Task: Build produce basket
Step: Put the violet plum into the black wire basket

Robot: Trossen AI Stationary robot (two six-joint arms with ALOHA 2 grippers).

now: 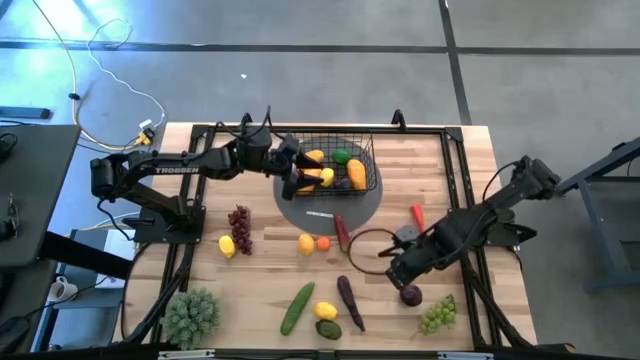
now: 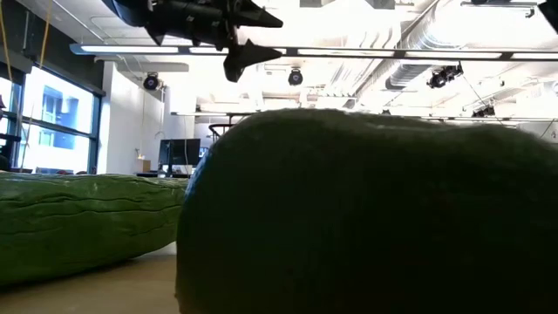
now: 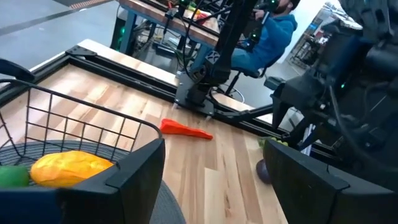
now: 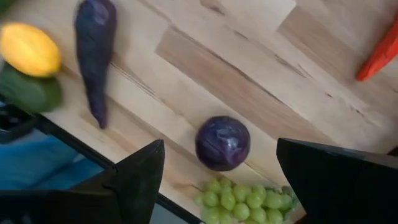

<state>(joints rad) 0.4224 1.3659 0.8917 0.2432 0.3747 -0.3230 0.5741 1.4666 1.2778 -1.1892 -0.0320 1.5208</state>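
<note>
Your left gripper [image 1: 293, 168] is hovering spread wide and empty over the basket [image 1: 362, 150], with an orange-yellow fruit [image 3: 69, 168] lying just below it; your right gripper [image 4: 214, 180] is hanging open above the red cabbage [image 4: 222, 142].

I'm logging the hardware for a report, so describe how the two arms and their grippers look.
Both arms are dark, nearly black, built of jointed tube-like segments. The left arm carries white TROSSEN lettering along one link. The right arm shows no lettering here. The left gripper and the right gripper each have two wedge-shaped, matte black fingers with pointed tips.
</note>
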